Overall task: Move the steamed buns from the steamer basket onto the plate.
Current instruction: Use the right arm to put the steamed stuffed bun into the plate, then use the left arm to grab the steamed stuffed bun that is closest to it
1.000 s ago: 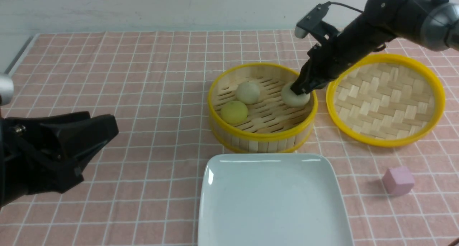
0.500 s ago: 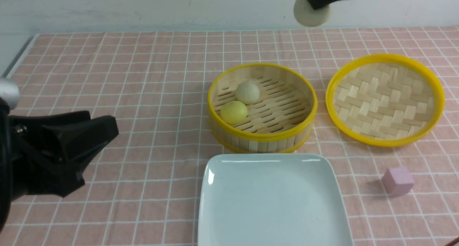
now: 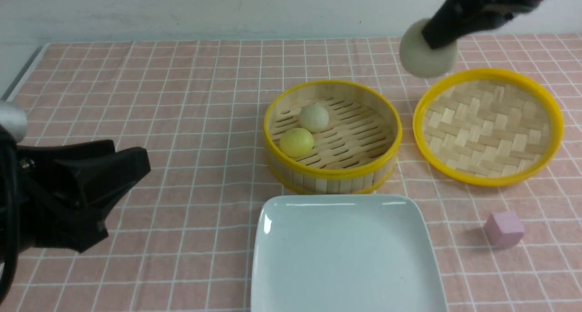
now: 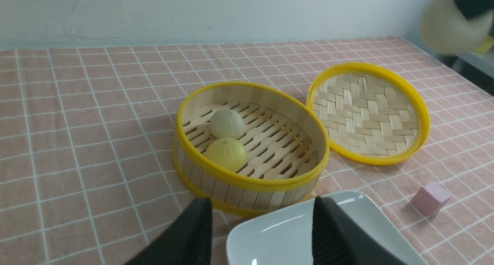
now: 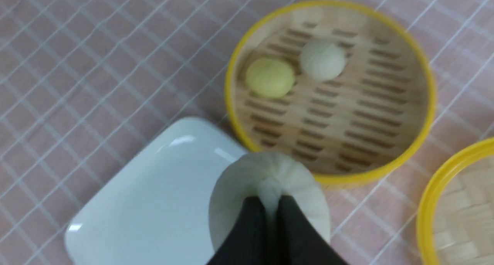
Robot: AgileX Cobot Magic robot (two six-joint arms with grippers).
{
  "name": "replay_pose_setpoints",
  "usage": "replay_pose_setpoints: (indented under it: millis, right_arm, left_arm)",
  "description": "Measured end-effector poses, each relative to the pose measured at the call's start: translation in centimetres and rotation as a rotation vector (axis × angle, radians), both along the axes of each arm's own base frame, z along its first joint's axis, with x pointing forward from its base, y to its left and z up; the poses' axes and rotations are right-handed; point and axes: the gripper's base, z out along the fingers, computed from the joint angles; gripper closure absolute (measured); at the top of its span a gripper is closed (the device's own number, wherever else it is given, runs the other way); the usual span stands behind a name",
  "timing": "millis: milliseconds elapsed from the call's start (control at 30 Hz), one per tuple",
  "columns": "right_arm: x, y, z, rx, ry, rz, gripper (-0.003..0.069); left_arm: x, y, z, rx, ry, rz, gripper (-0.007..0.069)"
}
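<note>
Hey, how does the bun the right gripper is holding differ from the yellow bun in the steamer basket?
Colour: the held bun is pale beige, while the yellow bun is plainly yellow. State: the held bun hangs in the air, pinched at its top by the right gripper, while the yellow bun rests on the slatted floor of the steamer basket. Both are small and round.

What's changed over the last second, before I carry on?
The right gripper, shut on a beige bun, lifted it out of the steamer basket, up and rightward; it now hangs in the air, clear of the basket. Unchanged: other beige bun and yellow bun in the basket, bare plate, open left gripper, lid, pink cube.
</note>
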Motion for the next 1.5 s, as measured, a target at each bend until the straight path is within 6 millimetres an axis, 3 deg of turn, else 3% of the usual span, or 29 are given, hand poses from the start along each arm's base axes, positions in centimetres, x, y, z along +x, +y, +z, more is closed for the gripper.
replay_pose_setpoints:
  millis: [100, 200, 233, 267, 467, 633, 767, 900, 967, 1033, 1100, 1133, 1233, 1367, 1500]
  right_arm:
    - [-2.2, 1.1, -3.3, -0.054, 0.088, 0.092, 0.0638]
    - [-3.0, 2.1, -6.9, -0.101, 0.163, 0.157, 0.0638]
    - [-3.0, 2.2, -7.1, -0.102, 0.167, 0.156, 0.0638]
    - [-2.7, 2.8, -9.2, -0.114, 0.160, 0.167, 0.0638]
    - [-0.2, 3.6, -15.4, -0.180, 0.135, 0.152, 0.0638]
    - [1.5, 3.9, -19.4, -0.260, 0.156, 0.178, 0.0638]
    - [2.0, 4.0, -20.9, -0.287, 0.171, 0.185, 0.0638]
    - [2.2, 4.1, -21.1, -0.287, 0.156, 0.177, 0.0627]
    - [2.2, 4.1, -21.1, -0.287, 0.156, 0.177, 0.0587]
    - [2.2, 4.1, -21.1, -0.287, 0.158, 0.178, 0.0524]
    - [2.2, 4.1, -21.1, -0.287, 0.158, 0.178, 0.0378]
    - [2.2, 4.1, -21.1, -0.287, 0.158, 0.177, 0.0364]
    - [2.4, 4.1, -21.0, -0.266, 0.166, 0.122, 0.0134]
    - [2.7, 4.1, -20.1, -0.236, 0.111, 0.077, 0.0029]
    - [2.5, 3.9, -17.3, -0.190, -0.003, 0.044, 0.0039]
  left_arm:
    - [0.0, 0.0, 0.0, 0.000, 0.000, 0.000, 0.0248]
    - [0.0, 0.0, 0.0, 0.000, 0.000, 0.000, 0.0248]
    - [0.0, 0.0, 0.0, 0.000, 0.000, 0.000, 0.0248]
    - [0.0, 0.0, 0.0, 0.000, 0.000, 0.000, 0.0248]
    - [0.0, 0.0, 0.0, 0.000, 0.000, -0.001, 0.0248]
    - [0.0, 0.0, 0.0, 0.000, 0.000, -0.001, 0.0248]
    - [0.0, 0.0, 0.0, 0.000, 0.000, -0.001, 0.0248]
    - [0.0, 0.0, 0.0, 0.000, 0.001, -0.002, 0.0248]
    - [0.0, -0.1, 0.0, 0.000, 0.003, -0.009, 0.0248]
    - [-0.1, -0.1, 0.0, 0.001, 0.003, -0.011, 0.0248]
    - [-0.1, -0.1, 0.0, 0.002, 0.004, -0.016, 0.0248]
    - [-0.1, -0.1, 0.0, 0.002, 0.004, -0.016, 0.0248]
    - [-0.3, -0.4, -0.1, 0.000, 0.016, -0.048, 0.0248]
    - [-0.3, -0.6, 0.1, 0.003, 0.024, -0.080, 0.0248]
    - [0.5, -0.7, 1.4, 0.005, 0.015, -0.103, 0.0248]
